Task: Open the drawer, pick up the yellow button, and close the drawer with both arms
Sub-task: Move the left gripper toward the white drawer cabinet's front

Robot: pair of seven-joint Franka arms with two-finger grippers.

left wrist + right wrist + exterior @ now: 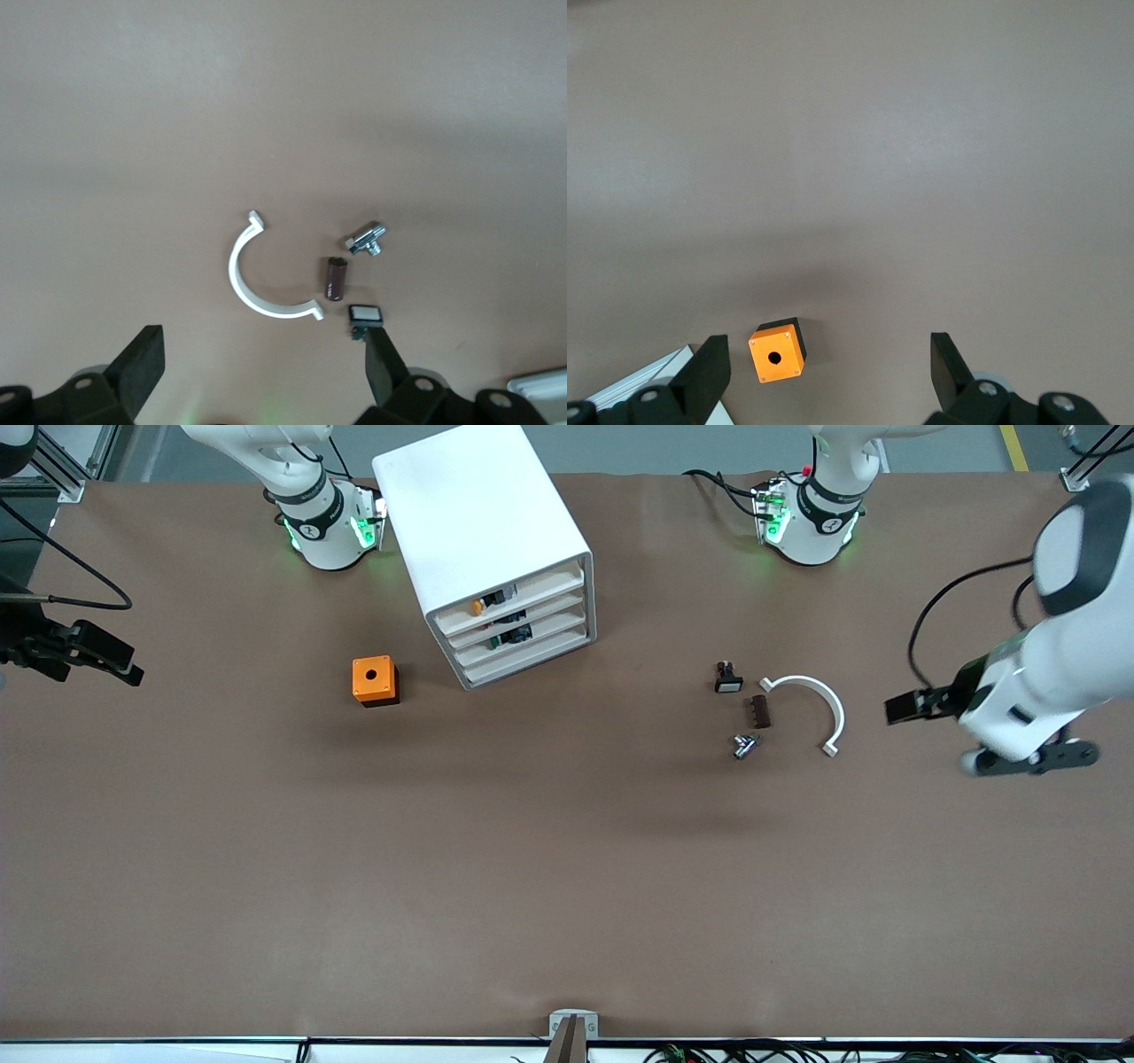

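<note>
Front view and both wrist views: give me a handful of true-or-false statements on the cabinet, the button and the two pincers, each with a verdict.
1. The top drawer of the cabinet is pushed in. True.
2. The button lies on the bare table beside the orange cube. False: it sits in the top drawer; the orange cube stands alone on the table.
3. The left pincer is open and empty. True.
4. The right pincer grips the orange cube. False: it is open and holds nothing.
5. A white curved clip lies toward the left arm's end of the table. True.
</note>
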